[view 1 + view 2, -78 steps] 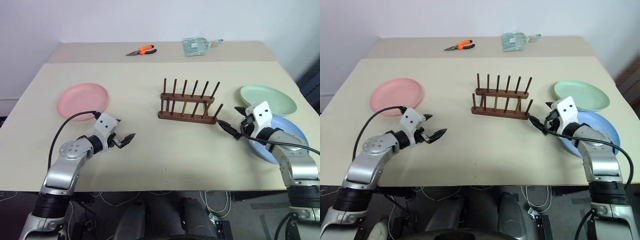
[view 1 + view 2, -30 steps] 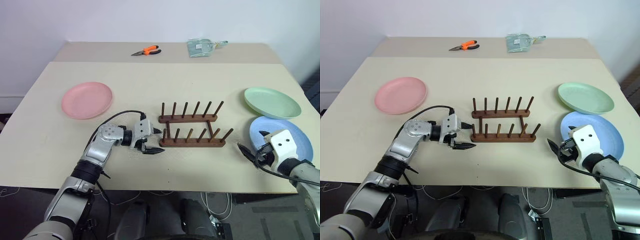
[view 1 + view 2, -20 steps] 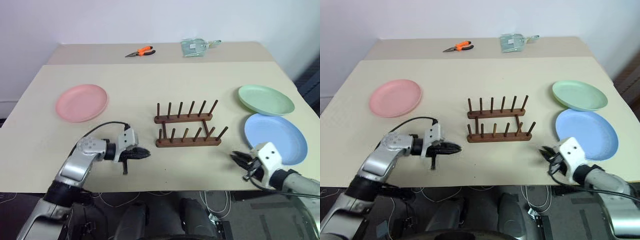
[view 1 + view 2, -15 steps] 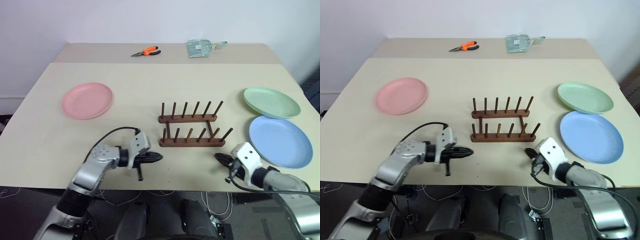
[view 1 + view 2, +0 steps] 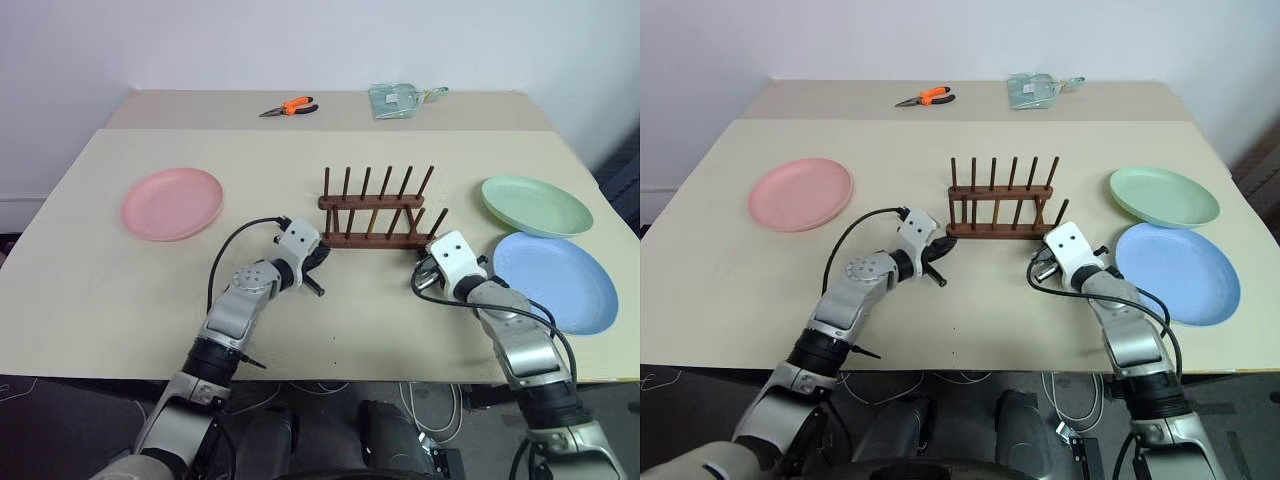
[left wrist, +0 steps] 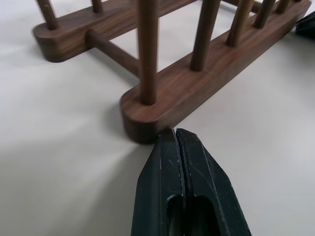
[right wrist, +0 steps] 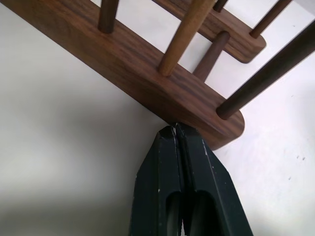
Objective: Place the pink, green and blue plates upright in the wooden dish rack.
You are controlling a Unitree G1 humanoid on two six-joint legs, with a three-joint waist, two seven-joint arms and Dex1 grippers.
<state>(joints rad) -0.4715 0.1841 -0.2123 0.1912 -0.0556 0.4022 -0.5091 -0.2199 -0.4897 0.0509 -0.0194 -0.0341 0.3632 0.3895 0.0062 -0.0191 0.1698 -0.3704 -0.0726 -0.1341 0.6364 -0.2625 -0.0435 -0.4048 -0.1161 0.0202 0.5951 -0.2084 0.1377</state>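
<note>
1. Beige table (image 5: 330,170), white wall behind; a second table butts against its far edge.
2. Rack (image 5: 372,213) stands near mid-table, empty, pegs upright, long side across my view.
3. My left gripper (image 6: 175,135): fingers pressed together, holding nothing. Tip sits at the rounded end of the rack's near rail on my left; whether it touches the wood, I cannot tell.
4. My right gripper (image 7: 174,129): fingers likewise closed and empty. Tip is against or just short of the near rail's end on my right.
5. Pink plate (image 5: 172,203) lies flat well to the left of the rack.
6. Green plate (image 5: 535,205) lies flat to the right of the rack; blue plate (image 5: 555,282) lies flat just nearer me, their rims almost meeting.
7. Far table carries orange-handled pliers (image 5: 287,106) and a clear packet (image 5: 397,98).
</note>
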